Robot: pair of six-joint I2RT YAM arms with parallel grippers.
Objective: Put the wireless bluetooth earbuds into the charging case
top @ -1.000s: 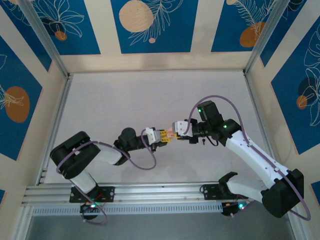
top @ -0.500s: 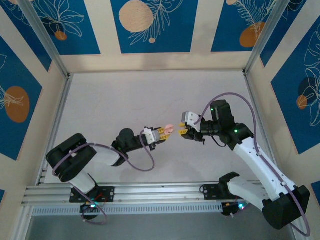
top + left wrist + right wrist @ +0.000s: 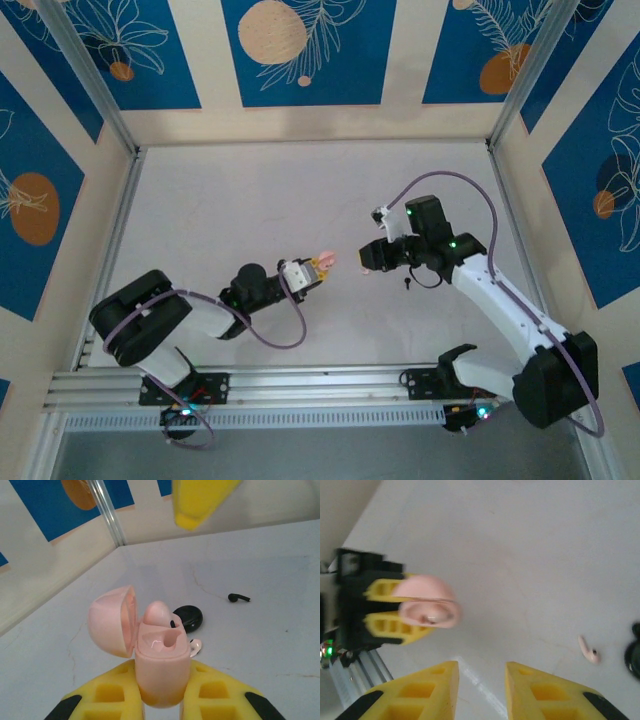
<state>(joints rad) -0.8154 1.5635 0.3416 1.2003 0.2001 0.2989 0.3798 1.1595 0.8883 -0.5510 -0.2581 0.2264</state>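
Top: looking steeply down from above and behind the arm bases (image 3: 185, 385), far off, taking in the whole tabletop (image 3: 250, 200), its near edge lying at the bottom.
Left wrist: riding low and close, looking over the left gripper (image 3: 162, 685) and the case (image 3: 162, 655) toward a far corner.
Right wrist: hanging near, looking down past the right gripper (image 3: 481, 675) toward the left gripper and the near edge.
Shared: all three are catching the case.
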